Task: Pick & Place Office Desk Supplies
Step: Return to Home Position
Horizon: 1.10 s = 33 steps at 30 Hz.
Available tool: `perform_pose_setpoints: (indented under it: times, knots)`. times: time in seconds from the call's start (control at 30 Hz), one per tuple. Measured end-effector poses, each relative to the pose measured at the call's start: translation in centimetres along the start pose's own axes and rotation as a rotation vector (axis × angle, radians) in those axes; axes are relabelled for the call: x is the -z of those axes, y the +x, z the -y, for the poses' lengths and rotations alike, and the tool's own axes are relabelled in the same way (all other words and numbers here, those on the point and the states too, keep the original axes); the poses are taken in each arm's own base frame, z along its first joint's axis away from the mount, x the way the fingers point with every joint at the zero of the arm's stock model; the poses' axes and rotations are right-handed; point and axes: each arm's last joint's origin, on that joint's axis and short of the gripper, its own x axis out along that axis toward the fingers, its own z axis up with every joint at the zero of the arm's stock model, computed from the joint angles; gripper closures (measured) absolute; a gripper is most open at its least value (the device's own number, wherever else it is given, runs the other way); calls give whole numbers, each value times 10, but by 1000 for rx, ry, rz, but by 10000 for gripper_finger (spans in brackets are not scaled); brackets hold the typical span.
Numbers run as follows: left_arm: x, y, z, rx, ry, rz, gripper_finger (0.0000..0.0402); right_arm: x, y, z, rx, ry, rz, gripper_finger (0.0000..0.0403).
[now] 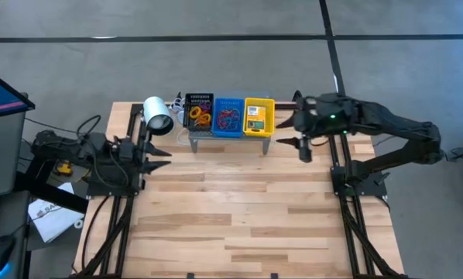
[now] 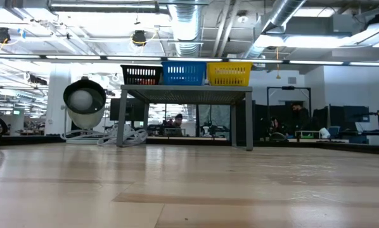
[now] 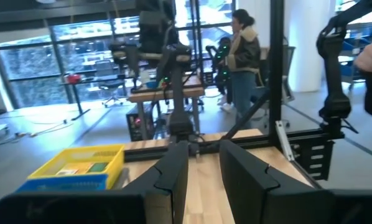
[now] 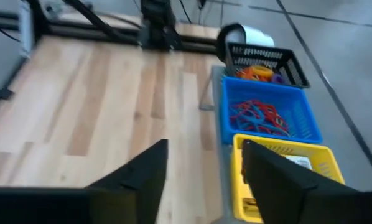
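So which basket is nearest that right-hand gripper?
The yellow basket, at the row's end by the right gripper; the blue basket and black basket sit farther.

The left arm is folded, gripper held high, at the left edge of the bench, forearm level. The left pincer points toward the right arm; its fingers stand slightly parted and hold nothing. The right arm is bent at the elbow, wrist extended inward over the bench. The right pincer tilts downward, fingers wide apart, empty.
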Motion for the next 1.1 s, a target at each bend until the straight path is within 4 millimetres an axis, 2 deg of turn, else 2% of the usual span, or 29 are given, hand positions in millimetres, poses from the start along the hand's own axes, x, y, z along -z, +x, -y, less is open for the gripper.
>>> perform_pose_setpoints:
  times: [0.17, 0.27, 0.3, 0.37, 0.47, 0.67, 0.9, 1.1]
  knots:
    - [1, -8, -3, -19, 1, -13, 327, 0, -13, -6, -50, 3, 37, 297]
    - [4, -10, -3, -16, 11, -40, 360, 2, -12, -13, -77, -24, 7, 375]
    - [5, -12, -3, -15, 12, -50, 374, 2, -11, -15, -85, -33, -2, 388]
    - [7, -14, -4, -12, 5, -71, 394, 3, -9, -19, -101, -38, -8, 389]
    - [8, -18, -5, -12, -17, -80, 396, 12, -4, -24, -107, -44, -6, 390]
    - [6, -29, -8, -15, -38, -53, 401, 50, -5, -30, -77, -9, 93, 400]
    - [11, -36, -9, -12, -37, -74, 401, 105, -27, -36, -61, 75, 348, 401]
    - [26, -39, -8, -13, -46, -53, 401, 137, -46, -44, -108, 82, 539, 402]
